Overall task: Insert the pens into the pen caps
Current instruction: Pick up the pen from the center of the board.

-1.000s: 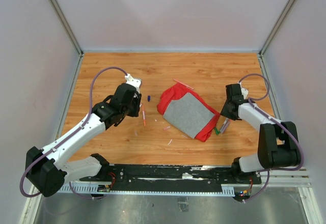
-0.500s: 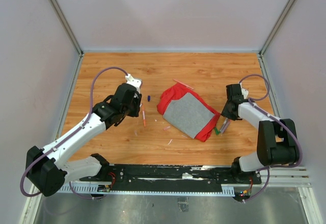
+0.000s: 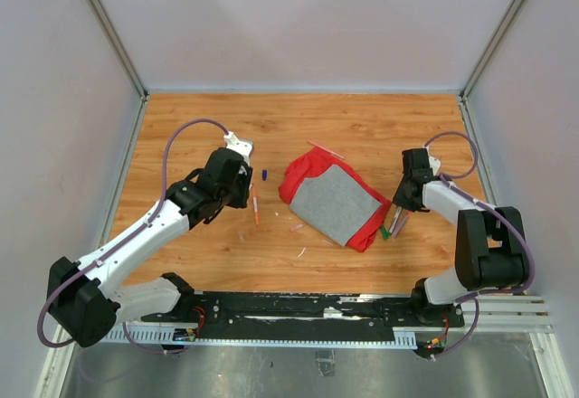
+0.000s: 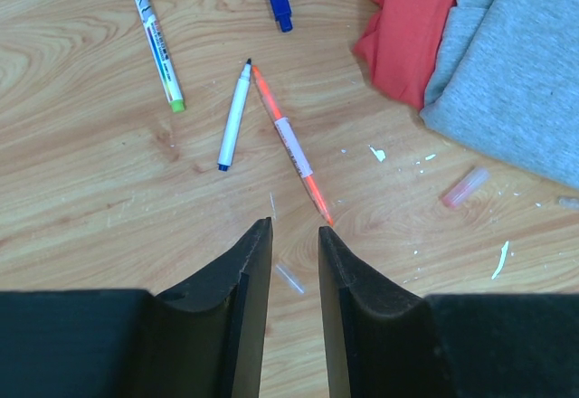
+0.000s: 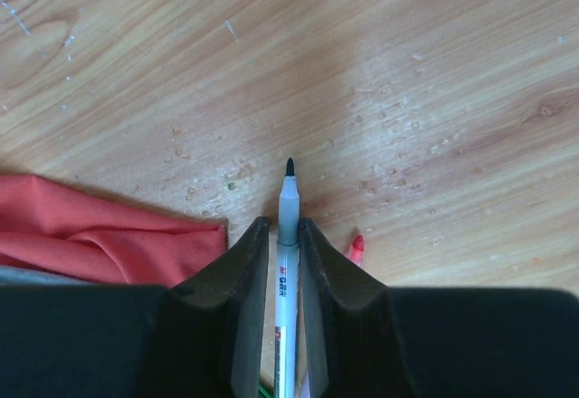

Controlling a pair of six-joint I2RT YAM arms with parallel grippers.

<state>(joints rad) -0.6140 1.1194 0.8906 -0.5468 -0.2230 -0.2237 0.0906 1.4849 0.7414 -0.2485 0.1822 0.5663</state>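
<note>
Our right gripper (image 5: 278, 228) is closing its jaws around a black-tipped pen (image 5: 288, 201), whose tip pokes forward over the wooden table (image 5: 434, 72), near the red-and-grey cloth (image 5: 90, 235). Our left gripper (image 4: 295, 235) holds nothing, its jaws parted by a narrow gap. Ahead of it on the wood lie an orange pen (image 4: 291, 145), a white pen (image 4: 233, 118), a green pen (image 4: 154, 41) and a blue cap (image 4: 280, 6).
</note>
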